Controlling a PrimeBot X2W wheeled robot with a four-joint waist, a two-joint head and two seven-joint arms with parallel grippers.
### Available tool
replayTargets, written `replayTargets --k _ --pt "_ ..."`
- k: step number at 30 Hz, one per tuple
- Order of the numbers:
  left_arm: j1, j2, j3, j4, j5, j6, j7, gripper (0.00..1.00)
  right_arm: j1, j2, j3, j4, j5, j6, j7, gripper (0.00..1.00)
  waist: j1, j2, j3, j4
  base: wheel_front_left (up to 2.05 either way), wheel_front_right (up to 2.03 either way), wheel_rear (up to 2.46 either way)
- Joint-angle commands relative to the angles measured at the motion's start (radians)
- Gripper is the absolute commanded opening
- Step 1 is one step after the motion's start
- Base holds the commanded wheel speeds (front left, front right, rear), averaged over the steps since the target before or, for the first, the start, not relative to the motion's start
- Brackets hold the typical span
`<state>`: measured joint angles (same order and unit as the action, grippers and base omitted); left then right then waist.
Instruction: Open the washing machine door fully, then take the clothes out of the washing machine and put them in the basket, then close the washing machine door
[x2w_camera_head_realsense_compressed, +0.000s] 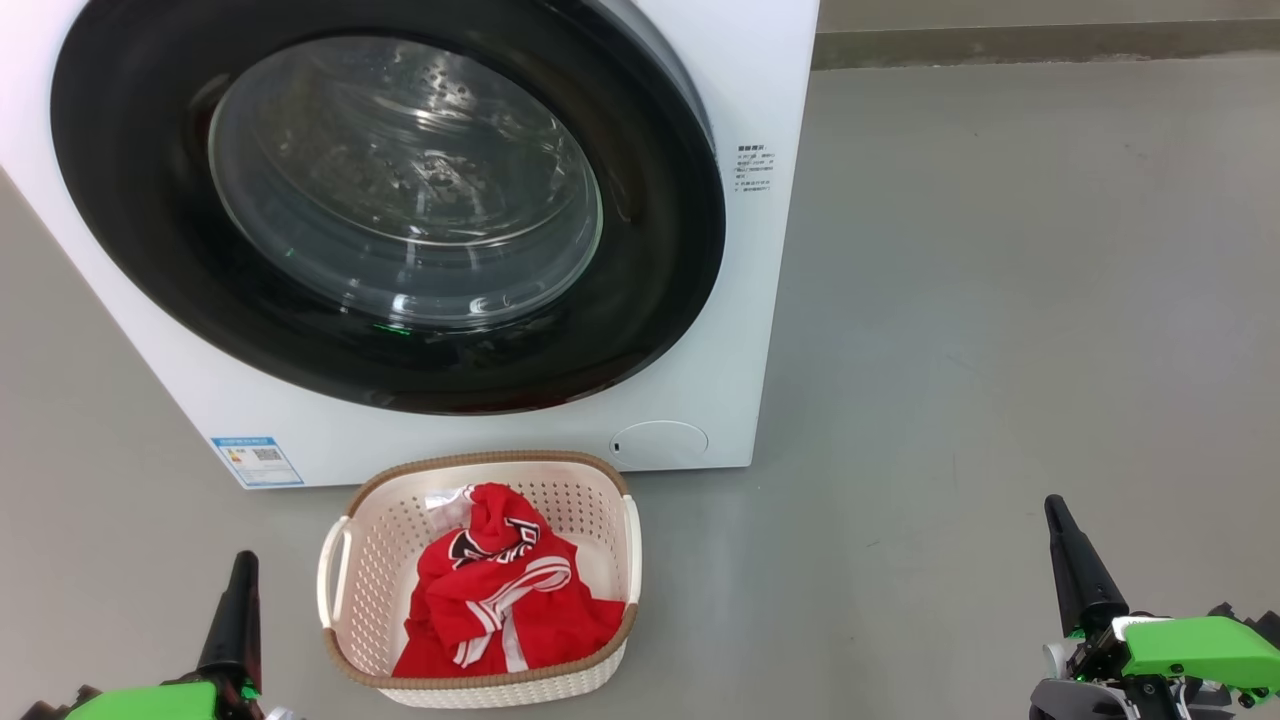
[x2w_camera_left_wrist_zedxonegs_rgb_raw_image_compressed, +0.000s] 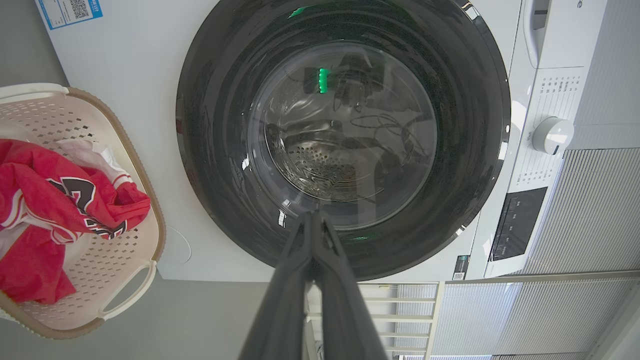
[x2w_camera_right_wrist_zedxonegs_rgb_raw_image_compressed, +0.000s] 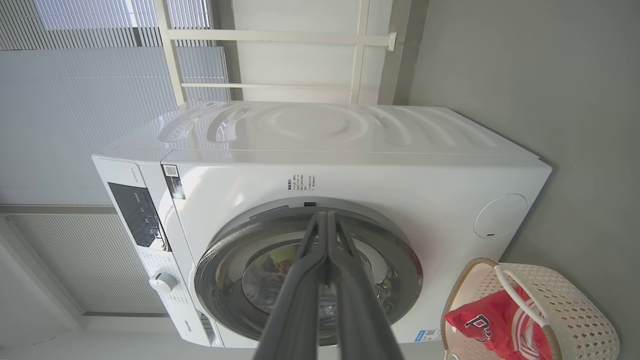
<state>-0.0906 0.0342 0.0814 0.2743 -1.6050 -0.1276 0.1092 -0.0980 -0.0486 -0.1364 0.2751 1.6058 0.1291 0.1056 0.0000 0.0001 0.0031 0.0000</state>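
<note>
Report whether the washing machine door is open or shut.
Shut. The washing machine door lies flush against the washing machine front, its black rim covering the whole opening; no gap shows.

Washer (x2w_camera_head_realsense_compressed: 770, 250): white body, door (x2w_camera_head_realsense_compressed: 120, 250) with glossy black rim around clear glass, silver dotted-hole drum (x2w_camera_head_realsense_compressed: 400, 170) behind it, blue label (x2w_camera_head_realsense_compressed: 257, 461) and white cap (x2w_camera_head_realsense_compressed: 660, 441) low on washer front, black panel (x2w_camera_left_wrist_zedxonegs_rgb_raw_image_compressed: 515, 220) and white knob (x2w_camera_left_wrist_zedxonegs_rgb_raw_image_compressed: 552, 135) at its top. Basket (x2w_camera_head_realsense_compressed: 390, 530) in front of washer: cream, hole-grid sides, brown woven rim, white handles (x2w_camera_head_realsense_compressed: 332, 570); clothes (x2w_camera_head_realsense_compressed: 500, 610) in it red, white stripes, black letters edged white. Floor (x2w_camera_head_realsense_compressed: 1000, 300) around washer plain grey; left gripper (x2w_camera_head_realsense_compressed: 244, 560) and right gripper (x2w_camera_head_realsense_compressed: 1055, 508) black-fingered, green housings.
</note>
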Motion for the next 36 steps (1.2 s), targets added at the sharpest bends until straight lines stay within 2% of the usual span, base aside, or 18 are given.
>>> replayTargets --k 1,36 --pt "-0.017 0.016 0.032 -0.029 -0.004 -0.003 0.004 0.0 -0.01 -0.002 0.022 -0.03 0.002 0.002 0.008 0.0 0.0 -0.0001 0.0 0.0 0.0 0.0 0.0" --pt "-0.017 0.016 0.032 -0.029 -0.004 -0.003 0.004 0.0 -0.01 -0.002 0.022 -0.03 0.002 0.002 0.008 0.0 0.0 -0.0001 0.0 0.0 0.0 0.0 0.0"
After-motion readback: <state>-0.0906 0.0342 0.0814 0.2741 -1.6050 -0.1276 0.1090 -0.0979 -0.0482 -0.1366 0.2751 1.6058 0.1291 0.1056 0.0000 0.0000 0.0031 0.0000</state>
